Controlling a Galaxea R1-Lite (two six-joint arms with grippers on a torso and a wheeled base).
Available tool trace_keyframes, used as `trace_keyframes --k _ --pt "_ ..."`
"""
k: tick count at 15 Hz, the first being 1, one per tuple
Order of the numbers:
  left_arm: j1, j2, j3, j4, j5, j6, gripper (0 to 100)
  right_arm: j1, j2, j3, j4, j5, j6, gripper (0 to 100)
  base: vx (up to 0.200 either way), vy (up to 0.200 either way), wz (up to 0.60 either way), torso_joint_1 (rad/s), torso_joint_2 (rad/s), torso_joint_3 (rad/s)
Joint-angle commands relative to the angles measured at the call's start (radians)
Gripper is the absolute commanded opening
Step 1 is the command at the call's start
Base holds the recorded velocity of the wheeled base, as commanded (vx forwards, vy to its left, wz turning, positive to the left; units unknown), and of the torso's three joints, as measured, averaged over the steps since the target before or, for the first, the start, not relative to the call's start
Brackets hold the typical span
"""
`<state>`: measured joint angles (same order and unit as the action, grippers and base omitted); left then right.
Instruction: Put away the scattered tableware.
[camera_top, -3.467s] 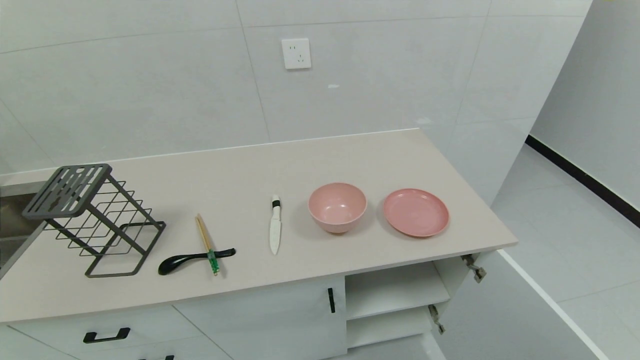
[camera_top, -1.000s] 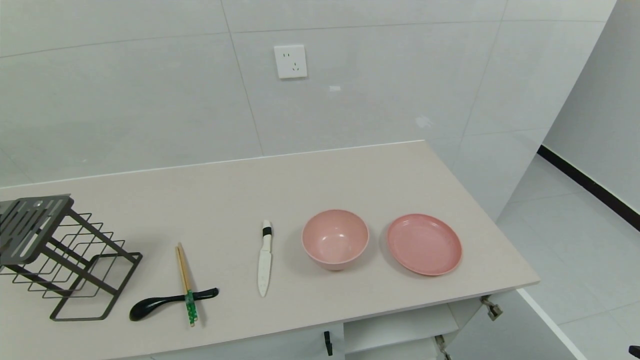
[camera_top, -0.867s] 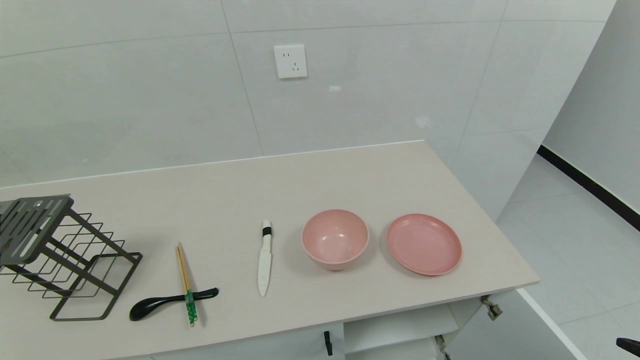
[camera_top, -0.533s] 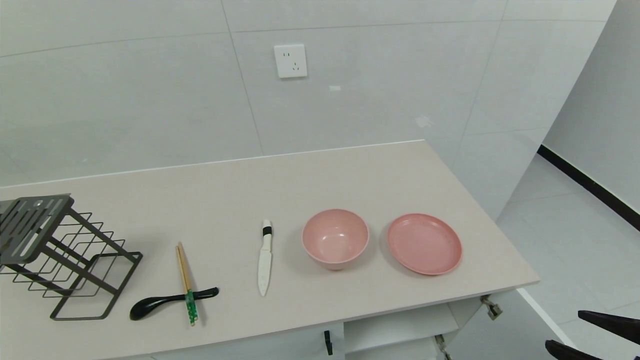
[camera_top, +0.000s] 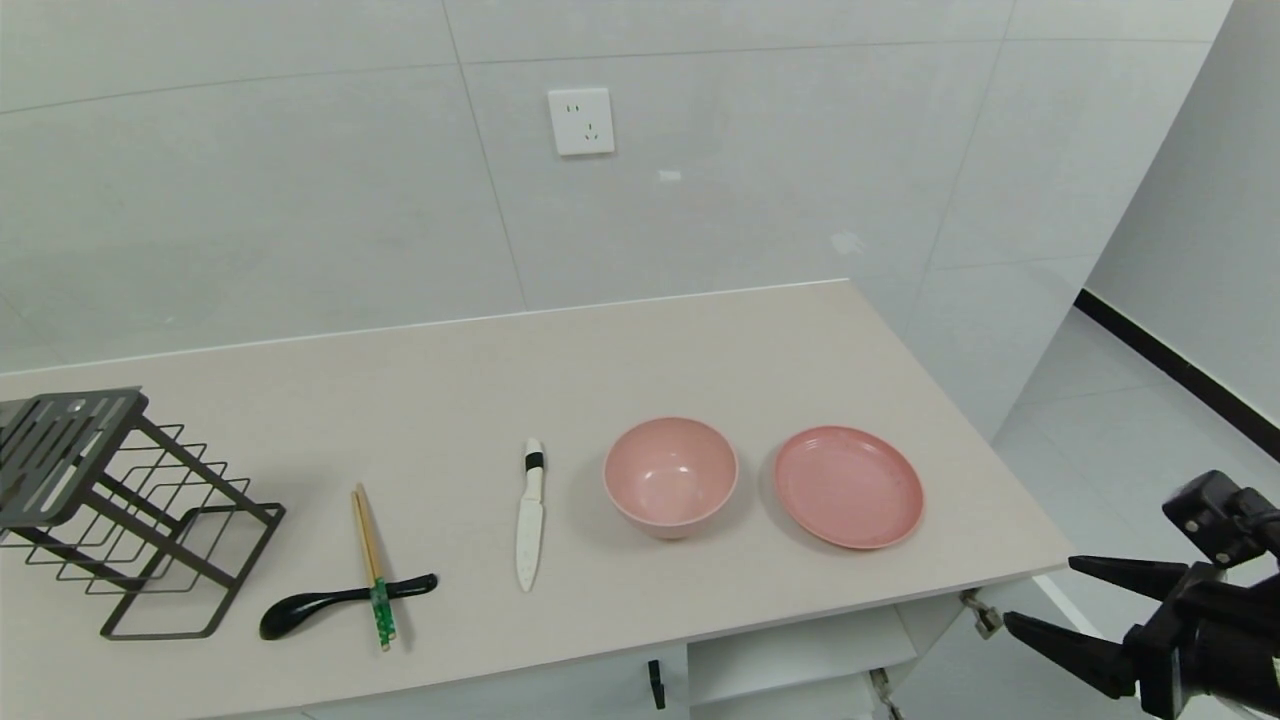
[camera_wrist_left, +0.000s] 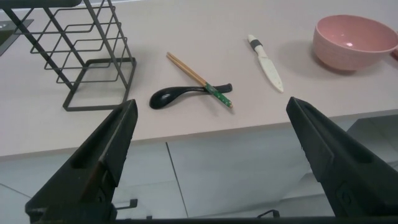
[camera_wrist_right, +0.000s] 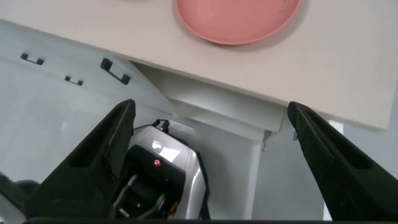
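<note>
On the beige counter (camera_top: 600, 350) lie, from left to right, a black spoon (camera_top: 340, 603) crossed by wooden chopsticks (camera_top: 372, 565), a white knife (camera_top: 530, 515), a pink bowl (camera_top: 670, 477) and a pink plate (camera_top: 848, 487). My right gripper (camera_top: 1042, 592) hangs open off the counter's right front corner, apart from the plate (camera_wrist_right: 236, 15), its own gripper (camera_wrist_right: 210, 107) pointing at the counter edge. My left gripper (camera_wrist_left: 211, 102) stands open before the counter's front edge, facing the spoon (camera_wrist_left: 180, 95), chopsticks (camera_wrist_left: 199, 79) and knife (camera_wrist_left: 267, 57); the bowl (camera_wrist_left: 354, 40) is farther along.
A dark wire rack (camera_top: 130, 500) stands at the counter's left end, also the rack (camera_wrist_left: 81, 43). Under the right end, a cabinet with white shelves (camera_top: 790, 650) is open, its door (camera_top: 1090, 630) swung outward. A wall socket (camera_top: 581, 121) sits on the tiled wall.
The head camera shifted early on, then held still. My right gripper has moved into the head view at the lower right, open. The tableware has not moved.
</note>
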<state>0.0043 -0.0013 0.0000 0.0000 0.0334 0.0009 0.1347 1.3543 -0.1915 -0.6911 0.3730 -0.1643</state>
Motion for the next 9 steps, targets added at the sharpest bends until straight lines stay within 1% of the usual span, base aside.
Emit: trace_keyframes --k 1,6,9 --pt "0.000 0.001 0.000 0.000 0.000 -0.001 100 0.000 0.101 -0.052 -0.005 -0.002 -0.004 100 0.000 0.000 0.00 0.000 0.00 0.000" --pt "0.000 0.001 0.000 0.000 0.000 -0.002 100 0.000 0.166 -0.111 -0.013 -0.006 0.003 100 0.000 0.000 0.00 0.000 0.00 0.000" --pt "0.000 0.001 0.000 0.000 0.000 -0.002 100 -0.001 0.212 -0.132 -0.065 -0.009 0.006 100 0.000 0.000 0.00 0.000 0.00 0.000"
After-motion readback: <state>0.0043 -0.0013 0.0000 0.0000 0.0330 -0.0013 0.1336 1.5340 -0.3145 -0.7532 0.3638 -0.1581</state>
